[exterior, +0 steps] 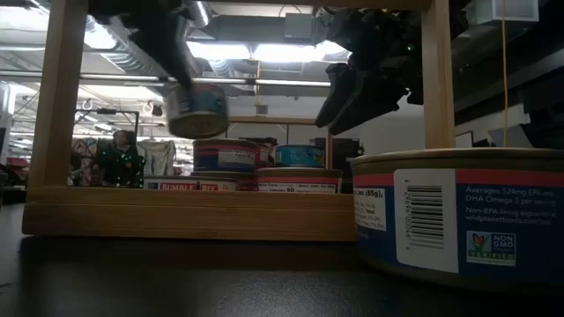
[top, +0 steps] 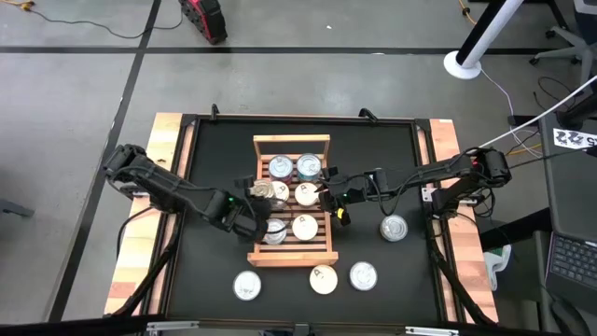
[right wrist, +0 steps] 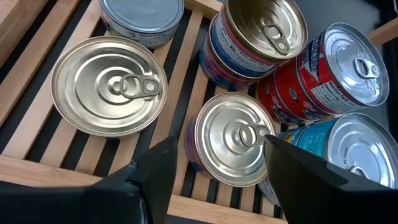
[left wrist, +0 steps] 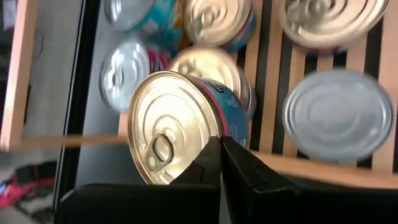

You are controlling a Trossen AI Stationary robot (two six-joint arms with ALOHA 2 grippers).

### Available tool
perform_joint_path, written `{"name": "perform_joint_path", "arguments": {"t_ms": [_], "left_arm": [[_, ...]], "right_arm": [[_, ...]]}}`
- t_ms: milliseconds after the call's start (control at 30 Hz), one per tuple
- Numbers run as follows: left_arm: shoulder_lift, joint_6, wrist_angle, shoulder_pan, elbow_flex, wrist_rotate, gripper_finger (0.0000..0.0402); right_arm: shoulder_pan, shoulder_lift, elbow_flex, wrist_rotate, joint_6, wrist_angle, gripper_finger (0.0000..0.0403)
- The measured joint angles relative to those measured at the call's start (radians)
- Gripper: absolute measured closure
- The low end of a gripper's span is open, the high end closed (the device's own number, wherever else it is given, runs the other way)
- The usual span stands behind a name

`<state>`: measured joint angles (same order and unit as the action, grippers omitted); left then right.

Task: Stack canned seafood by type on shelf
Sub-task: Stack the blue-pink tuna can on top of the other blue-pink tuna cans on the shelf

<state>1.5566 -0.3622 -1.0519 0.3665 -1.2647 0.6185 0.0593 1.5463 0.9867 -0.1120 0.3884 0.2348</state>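
Stacking tins: both pincers worked over the shelf (top: 292, 201).
The left pincer (top: 254, 194), at nine o'clock of the shelf, pinched a blue-labelled tin (left wrist: 180, 124) tilted above the tins on the slats. The right pincer (right wrist: 217, 165), at three o'clock, hung spread over a silver-lidded tin (right wrist: 235, 138). Four loose tins (top: 323, 278) lay on the worktop (top: 392, 159).

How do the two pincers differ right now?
The left pincer is shut on a can, holding it tilted above the shelf; the right pincer is open and holds nothing. The left sits over the shelf's left side, the right over its right side, straddling a resting can. Both hover over the shelf.
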Motion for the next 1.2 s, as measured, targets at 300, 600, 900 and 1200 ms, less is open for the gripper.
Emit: {"name": "perform_joint_path", "arguments": {"t_ms": [300, 600, 900, 1200], "left_arm": [[0.000, 0.207, 0.153, -0.097, 0.000, -0.045, 0.0401], [0.012, 0.243, 0.164, -0.126, 0.000, -0.125, 0.0401], [0.056, 0.329, 0.164, -0.126, 0.000, -0.127, 0.0397], [0.056, 0.314, 0.166, -0.126, 0.000, -0.126, 0.0357]], "right_arm": [[0.000, 0.000, 0.000, 0.000, 0.000, 0.000, 0.0166], [0.000, 0.000, 0.000, 0.000, 0.000, 0.000, 0.0166], [0.000, 0.000, 0.000, 0.000, 0.000, 0.000, 0.0166], [0.000, 0.000, 0.000, 0.000, 0.000, 0.000, 0.0166]]}}
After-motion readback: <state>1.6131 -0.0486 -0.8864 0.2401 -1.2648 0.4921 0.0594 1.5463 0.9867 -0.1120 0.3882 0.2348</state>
